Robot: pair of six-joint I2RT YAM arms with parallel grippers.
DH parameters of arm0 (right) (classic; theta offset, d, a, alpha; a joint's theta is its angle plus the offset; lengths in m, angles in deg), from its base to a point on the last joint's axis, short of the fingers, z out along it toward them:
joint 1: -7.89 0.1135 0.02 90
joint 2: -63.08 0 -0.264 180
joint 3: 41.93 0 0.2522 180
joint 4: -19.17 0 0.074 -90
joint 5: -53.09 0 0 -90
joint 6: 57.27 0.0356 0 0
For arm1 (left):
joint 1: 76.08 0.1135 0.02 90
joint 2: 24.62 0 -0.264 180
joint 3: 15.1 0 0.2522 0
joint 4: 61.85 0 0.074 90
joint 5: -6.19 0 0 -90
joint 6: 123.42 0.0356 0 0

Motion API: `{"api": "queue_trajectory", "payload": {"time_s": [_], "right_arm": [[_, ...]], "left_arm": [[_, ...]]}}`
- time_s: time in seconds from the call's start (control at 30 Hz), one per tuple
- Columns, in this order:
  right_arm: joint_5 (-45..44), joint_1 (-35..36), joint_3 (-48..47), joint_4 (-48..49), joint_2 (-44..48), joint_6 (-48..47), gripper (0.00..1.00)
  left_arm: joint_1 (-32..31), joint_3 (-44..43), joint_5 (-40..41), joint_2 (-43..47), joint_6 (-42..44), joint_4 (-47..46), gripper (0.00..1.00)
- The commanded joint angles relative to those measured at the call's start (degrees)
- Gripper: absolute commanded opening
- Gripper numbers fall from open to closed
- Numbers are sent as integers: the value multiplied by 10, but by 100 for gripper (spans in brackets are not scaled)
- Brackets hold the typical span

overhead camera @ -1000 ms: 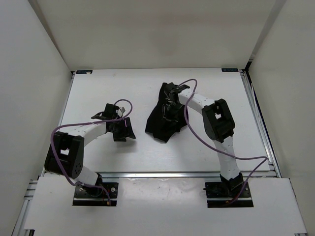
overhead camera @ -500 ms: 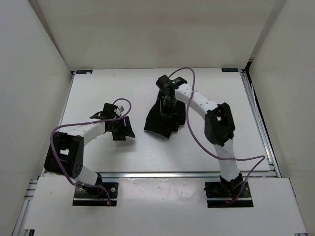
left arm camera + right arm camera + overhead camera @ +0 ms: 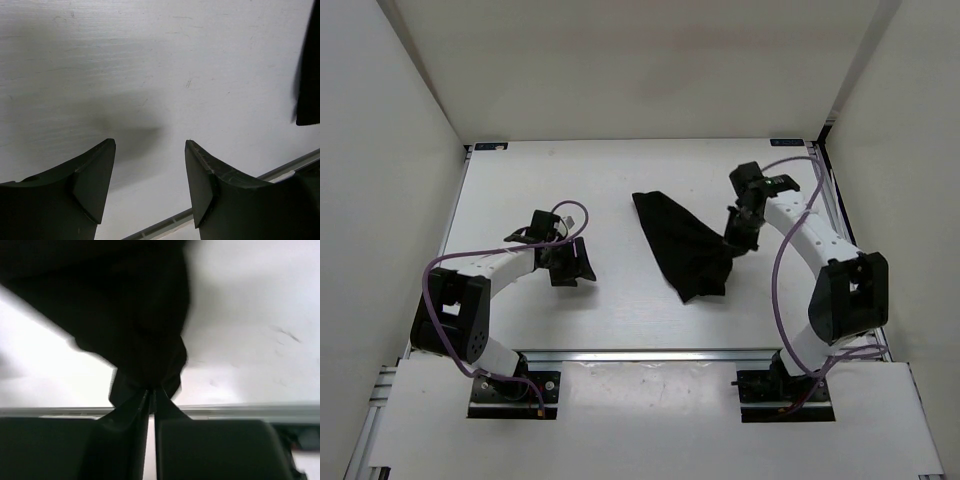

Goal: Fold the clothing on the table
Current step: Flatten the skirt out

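The clothing, a black garment, lies right of the middle of the white table, stretched from a far-left corner toward its near right side. The right gripper is clamped on its right edge, fabric bunched between the closed fingers. The left gripper hangs well apart to the left, jaws spread wide, holding nothing.

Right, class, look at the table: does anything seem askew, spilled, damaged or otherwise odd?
The black clothing lies askew: a lopsided wedge rather than flat, one edge pinched in the shut right gripper. The left gripper hangs open over the table, apart from the fabric. Nothing looks spilled or damaged.
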Motion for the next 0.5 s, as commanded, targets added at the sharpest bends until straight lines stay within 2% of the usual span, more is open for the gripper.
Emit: {"api": "queue_trajectory", "payload": {"time_s": [0.0,0.07,0.13,0.17,0.27,0.47], "right_arm": [[-50,-45,62,-30,35,8,12],[-70,-63,79,-28,61,8,21],[-87,-59,83,-16,80,0,39],[-90,-59,80,-20,79,-9,42],[-78,-64,90,-35,68,-17,42],[-45,-48,150,0,76,9,42]], "left_arm": [[0,0,-13,12,7,-7,69],[2,0,-13,13,8,-3,68],[2,0,-8,14,8,-1,68],[4,2,-13,16,9,1,68],[0,0,-14,7,7,-3,68],[-5,-10,-9,0,12,8,68]]}}
